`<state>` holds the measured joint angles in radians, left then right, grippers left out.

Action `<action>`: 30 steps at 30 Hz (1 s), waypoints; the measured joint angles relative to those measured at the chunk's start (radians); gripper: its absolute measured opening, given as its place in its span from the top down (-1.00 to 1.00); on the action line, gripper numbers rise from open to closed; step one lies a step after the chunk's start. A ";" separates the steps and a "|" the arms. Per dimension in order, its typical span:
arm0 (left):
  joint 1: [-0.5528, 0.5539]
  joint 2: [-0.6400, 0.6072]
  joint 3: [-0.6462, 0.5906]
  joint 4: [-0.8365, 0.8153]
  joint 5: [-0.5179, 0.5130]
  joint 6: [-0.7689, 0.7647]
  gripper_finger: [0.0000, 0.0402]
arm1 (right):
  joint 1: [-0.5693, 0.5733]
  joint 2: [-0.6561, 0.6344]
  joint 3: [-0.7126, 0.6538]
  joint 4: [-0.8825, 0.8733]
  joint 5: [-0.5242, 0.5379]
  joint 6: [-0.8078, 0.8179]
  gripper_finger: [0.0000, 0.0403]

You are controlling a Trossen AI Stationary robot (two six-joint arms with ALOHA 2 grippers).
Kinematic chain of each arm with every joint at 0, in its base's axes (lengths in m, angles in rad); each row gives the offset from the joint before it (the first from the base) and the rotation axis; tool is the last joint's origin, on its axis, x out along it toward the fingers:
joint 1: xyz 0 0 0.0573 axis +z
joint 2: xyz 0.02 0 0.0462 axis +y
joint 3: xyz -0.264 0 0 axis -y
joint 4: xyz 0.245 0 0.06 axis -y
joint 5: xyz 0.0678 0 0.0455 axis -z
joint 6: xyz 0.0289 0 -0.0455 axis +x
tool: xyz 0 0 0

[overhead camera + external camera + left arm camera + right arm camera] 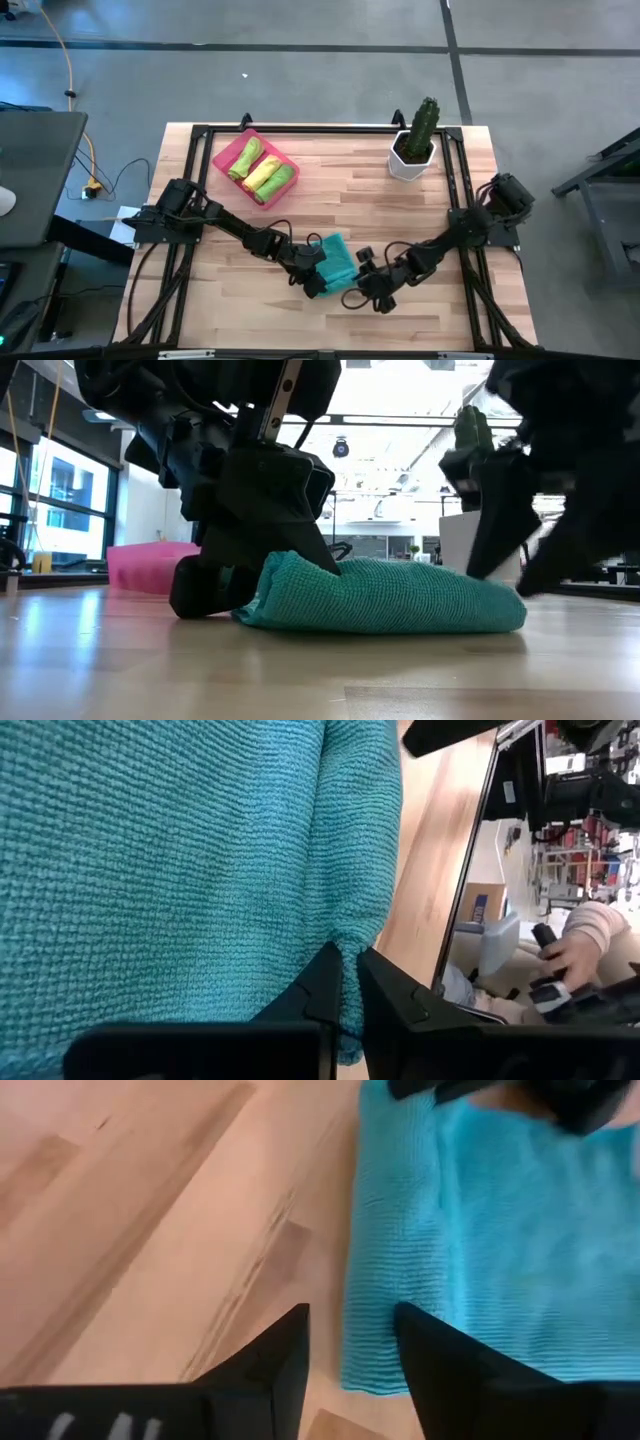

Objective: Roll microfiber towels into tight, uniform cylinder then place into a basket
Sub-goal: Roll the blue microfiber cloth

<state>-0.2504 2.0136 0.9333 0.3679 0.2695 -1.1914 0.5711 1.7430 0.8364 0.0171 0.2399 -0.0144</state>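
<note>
A teal towel [337,260] lies folded into a thick, flattened bundle [400,595] on the wooden table, near its front middle. My left gripper [316,281] is shut on the towel's near left end [347,982]. My right gripper [350,1350] is open at the towel's near right end, with the cloth's edge [372,1330] showing between its fingers. The pink basket [226,157] at the far left holds three rolled towels, two lime green [245,156] and one yellow [262,172]. My left gripper pinches the teal towel's edge [345,948] between its two fingers [322,988]. It comes in slanting down from the table's left. The cloth puckers at the fingertips. The towel lies on the table. My right gripper: I cannot tell whether its fingers touch the towel's edge.
A white pot with a green cactus [414,145] stands at the far right of the table. Bare wood lies between the towel and the basket. Beyond the table's edge, a person's hand [575,945] holds a control handle.
</note>
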 joint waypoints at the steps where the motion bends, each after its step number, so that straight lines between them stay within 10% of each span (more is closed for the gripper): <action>1: 0.000 0.000 0.000 0.000 0.000 -0.001 0.94 | -0.005 0.009 0.000 0.004 -0.015 0.011 0.27; 13: 0.000 0.000 -0.001 0.008 -0.005 -0.015 0.93 | -0.055 0.070 0.000 0.034 -0.013 0.036 -0.05; 25: 0.000 -0.004 0.026 -0.020 -0.003 0.056 0.57 | -0.057 0.114 0.005 0.011 -0.027 0.172 0.89; 30: 0.006 -0.047 0.023 -0.058 0.005 0.192 0.35 | -0.058 0.114 0.004 0.010 -0.051 0.191 0.91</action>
<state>-0.2449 1.9670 0.9563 0.3097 0.2750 -0.9997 0.5127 1.8572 0.8406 0.0266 0.1893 0.1766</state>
